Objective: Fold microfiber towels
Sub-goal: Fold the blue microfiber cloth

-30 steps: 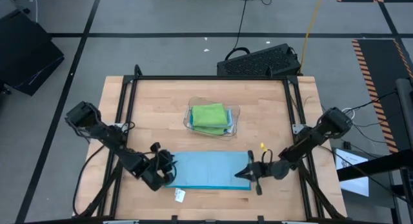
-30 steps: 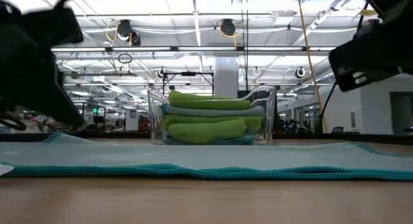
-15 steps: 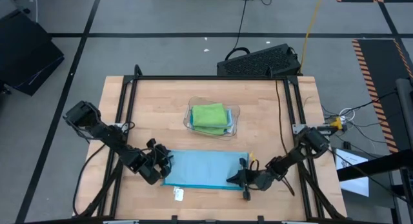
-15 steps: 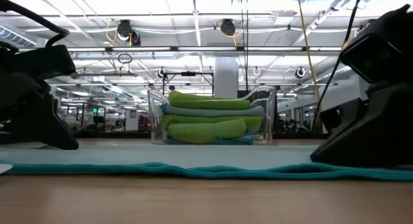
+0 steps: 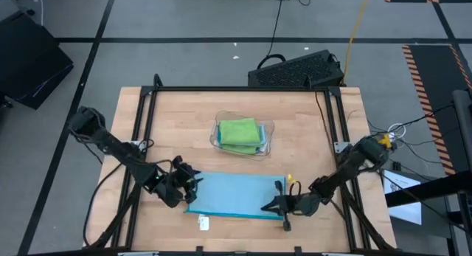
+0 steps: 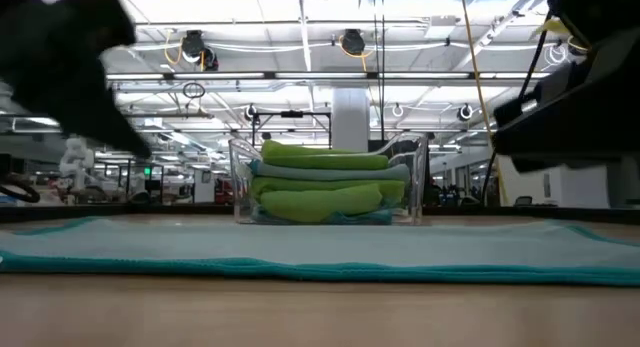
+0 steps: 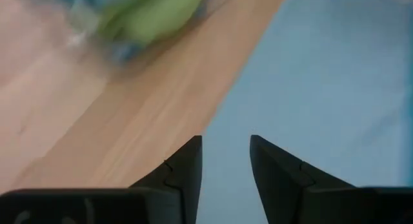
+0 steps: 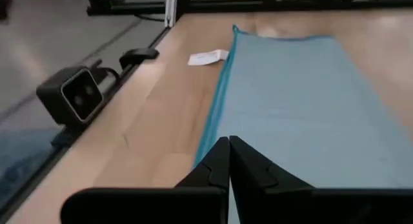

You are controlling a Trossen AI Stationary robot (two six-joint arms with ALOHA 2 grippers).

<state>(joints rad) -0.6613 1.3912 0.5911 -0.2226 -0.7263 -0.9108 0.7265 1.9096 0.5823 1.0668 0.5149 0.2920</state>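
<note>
- Right now the light blue towel (image 5: 234,194) lies flat as a long strip along the near edge of the table (image 5: 177,123), already doubled judging by its narrow shape, with its white tag (image 5: 204,223) poking out near the front edge.
- Behind it, the clear tray (image 5: 267,142) at mid-table holds folded green towels (image 5: 239,132), so the next fold is probably end over end, to match that stack.
- At the strip's left end sits the left gripper (image 5: 185,191); its wrist view shows the fingers (image 7: 184,175) standing apart above the cloth's edge, with nothing between them.
- At the right end, near corner, sits the right gripper (image 5: 278,205); its fingers (image 8: 213,169) are pressed together right at the hem. Whether any cloth is caught between them I cannot tell.
- To do the step well, each gripper should take one corner of the same short end, pinching both layers so that the fold does not slide apart.
- Lift only enough to clear the wood, carry the end across, and line up the hems before release.
- Keep the tag tucked inside.
- One likely risk is a single-layer grab, which would peel the strip open again.
</note>
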